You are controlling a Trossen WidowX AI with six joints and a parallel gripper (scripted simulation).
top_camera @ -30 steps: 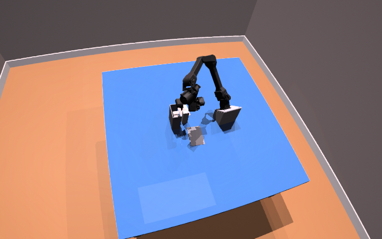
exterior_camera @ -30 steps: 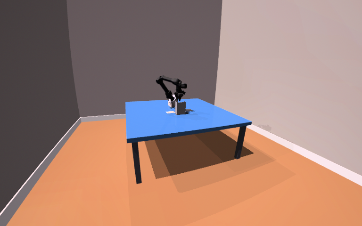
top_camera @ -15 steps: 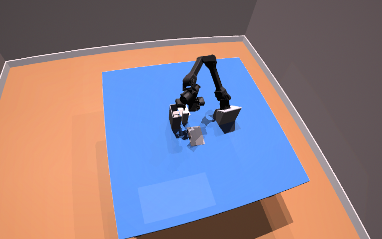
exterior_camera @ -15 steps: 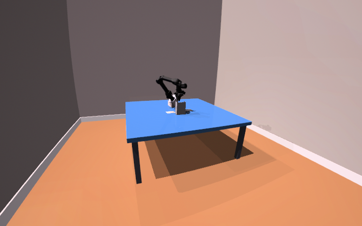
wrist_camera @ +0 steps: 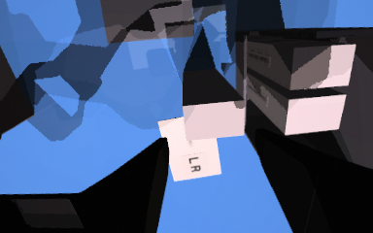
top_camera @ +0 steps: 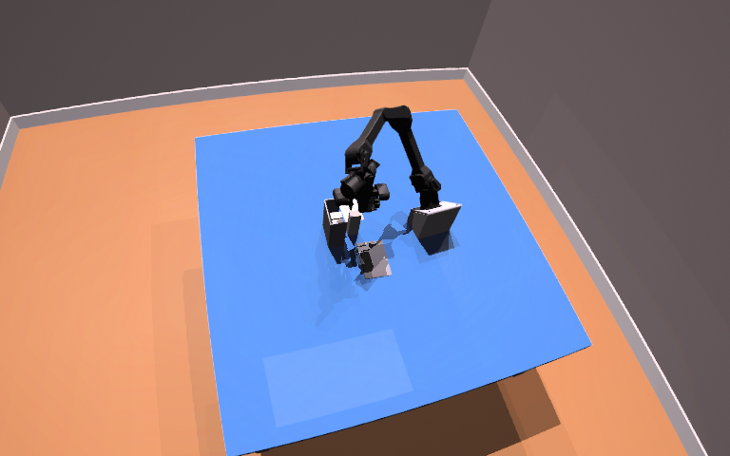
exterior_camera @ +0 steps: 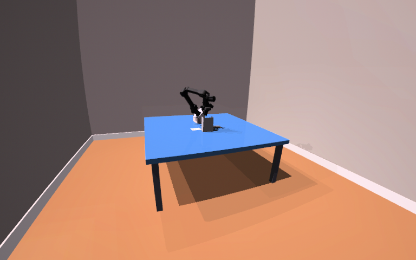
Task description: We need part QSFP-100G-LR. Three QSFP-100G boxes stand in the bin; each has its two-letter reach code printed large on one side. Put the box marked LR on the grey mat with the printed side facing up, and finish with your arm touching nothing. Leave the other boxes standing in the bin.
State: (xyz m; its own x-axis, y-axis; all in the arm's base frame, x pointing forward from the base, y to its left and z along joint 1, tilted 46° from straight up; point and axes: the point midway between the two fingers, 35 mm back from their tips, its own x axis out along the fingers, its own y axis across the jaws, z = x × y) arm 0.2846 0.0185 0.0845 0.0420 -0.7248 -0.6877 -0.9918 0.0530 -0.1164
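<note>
The gripper [top_camera: 361, 206] [exterior_camera: 206, 112] [wrist_camera: 211, 140] stands about half open, gripping nothing, its fingertips apart from the upright QSFP-100G box [top_camera: 354, 226] [wrist_camera: 214, 120], pale-ended, dark-sided, its code unreadable; a white label reading LR [wrist_camera: 209, 166] lies beyond; one box seems to be out, presumably LR, beside the bin [top_camera: 336, 239] [exterior_camera: 208, 124] [wrist_camera: 361, 109], where two others [wrist_camera: 316, 116] stand; regrasping, laying it print up on the grey mat [top_camera: 380, 264] [wrist_camera: 117, 26] and backing off remain

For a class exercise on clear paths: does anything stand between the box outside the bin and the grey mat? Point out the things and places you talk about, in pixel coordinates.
Nothing visible stands between the box [top_camera: 354, 225] [wrist_camera: 214, 120] and the grey mat [top_camera: 382, 261] [exterior_camera: 216, 126] [wrist_camera: 118, 24]. The bin [top_camera: 334, 237] [exterior_camera: 208, 124] [wrist_camera: 359, 116] is on the box's other side.
</note>
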